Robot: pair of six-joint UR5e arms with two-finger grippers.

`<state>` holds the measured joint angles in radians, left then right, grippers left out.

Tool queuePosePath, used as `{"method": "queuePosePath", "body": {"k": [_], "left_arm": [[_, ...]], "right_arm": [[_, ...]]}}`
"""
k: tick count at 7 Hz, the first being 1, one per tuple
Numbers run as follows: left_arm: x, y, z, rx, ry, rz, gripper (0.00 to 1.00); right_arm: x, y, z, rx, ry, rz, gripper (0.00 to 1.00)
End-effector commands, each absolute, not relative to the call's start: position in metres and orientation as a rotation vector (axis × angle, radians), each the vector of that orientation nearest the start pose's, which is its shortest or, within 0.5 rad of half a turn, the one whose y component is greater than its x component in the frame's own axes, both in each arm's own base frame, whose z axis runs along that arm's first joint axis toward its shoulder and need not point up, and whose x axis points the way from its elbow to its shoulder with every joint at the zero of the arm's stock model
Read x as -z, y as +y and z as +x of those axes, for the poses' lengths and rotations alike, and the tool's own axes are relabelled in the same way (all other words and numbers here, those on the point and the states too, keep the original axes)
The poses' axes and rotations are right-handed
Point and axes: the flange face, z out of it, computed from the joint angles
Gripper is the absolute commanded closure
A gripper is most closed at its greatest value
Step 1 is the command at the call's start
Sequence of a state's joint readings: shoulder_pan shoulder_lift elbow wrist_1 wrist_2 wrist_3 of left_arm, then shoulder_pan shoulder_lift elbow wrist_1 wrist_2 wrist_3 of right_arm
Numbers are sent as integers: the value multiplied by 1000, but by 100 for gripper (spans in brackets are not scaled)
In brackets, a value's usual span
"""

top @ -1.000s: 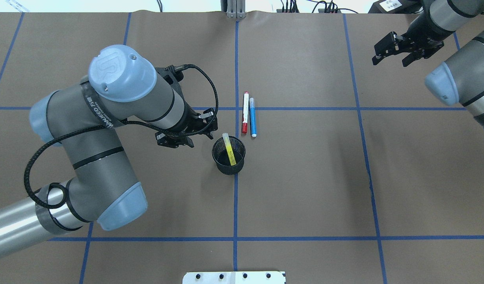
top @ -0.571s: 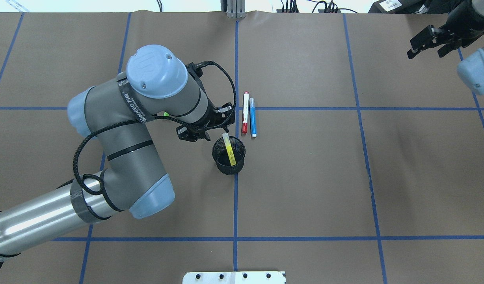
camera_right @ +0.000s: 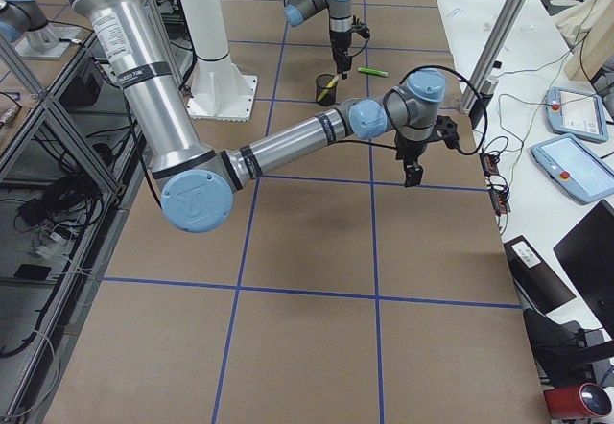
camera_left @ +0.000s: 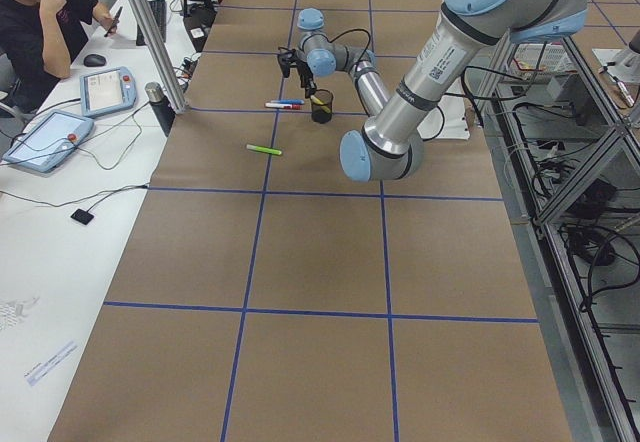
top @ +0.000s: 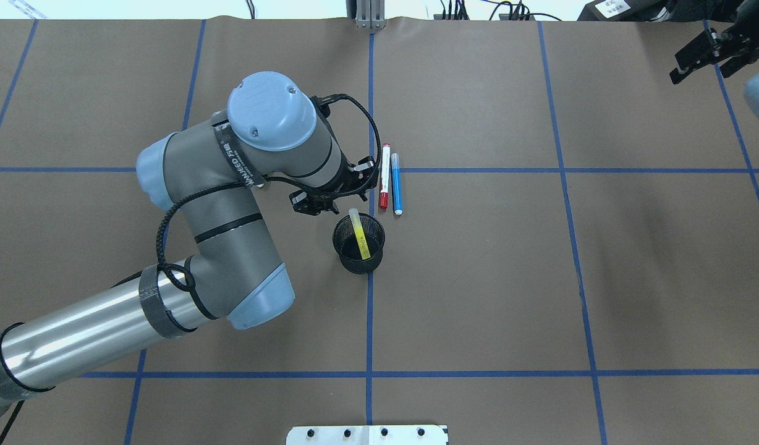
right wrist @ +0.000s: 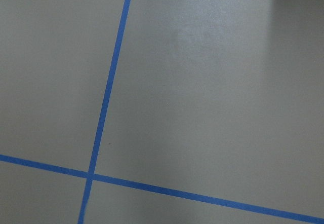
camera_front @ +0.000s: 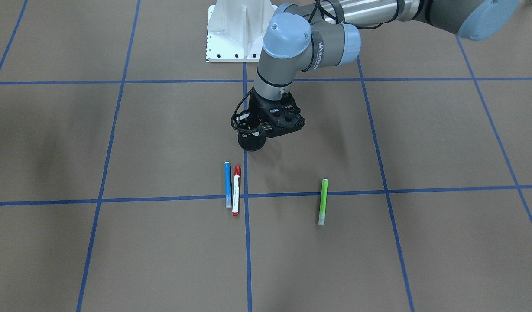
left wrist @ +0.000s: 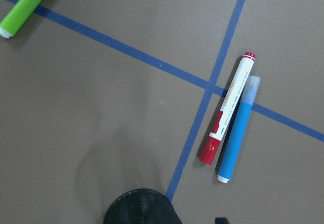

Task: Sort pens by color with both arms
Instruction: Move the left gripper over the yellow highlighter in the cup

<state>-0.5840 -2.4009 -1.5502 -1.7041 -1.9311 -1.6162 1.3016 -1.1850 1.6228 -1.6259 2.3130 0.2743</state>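
Brown taped paper carries a mesh cup point(top: 355, 264) holding the yellow pen point(top: 359, 235), with the red pen point(top: 384, 176) and blue pen point(top: 396, 184) paired just beyond it and the green pen point(camera_front: 322, 201) farther off, while the left gripper point(top: 330, 196) hovers open and empty beside the cup, probably picking its next pen, and the right gripper point(top: 704, 59) hangs open far away, likely leaving room.

**Four pens, one cup, two arms**

On the surface I count four pens: one blue pen point(top: 396, 184), one red-ended white pen point(top: 384, 176), one green pen point(camera_front: 322, 202), one yellow pen point(top: 359, 233). One black mesh cup point(top: 361, 267). Two arms: left arm point(top: 231, 204), right arm point(camera_right: 288, 146). One person point(camera_left: 30, 12).
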Motion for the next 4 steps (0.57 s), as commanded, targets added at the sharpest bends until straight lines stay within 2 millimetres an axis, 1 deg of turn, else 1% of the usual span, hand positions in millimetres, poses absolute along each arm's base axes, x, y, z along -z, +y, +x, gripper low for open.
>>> {"method": "queuePosePath", "body": {"k": [1, 3, 4], "left_arm": [[-136, -478, 551, 414, 983, -38, 43], [-138, -477, 549, 414, 972, -38, 43], [-129, -473, 543, 416, 960, -41, 43]], "right_arm": [[-421, -628, -106, 140, -803, 154, 1], [-421, -628, -111, 146, -803, 150, 1], [-421, -628, -113, 149, -804, 149, 1]]}}
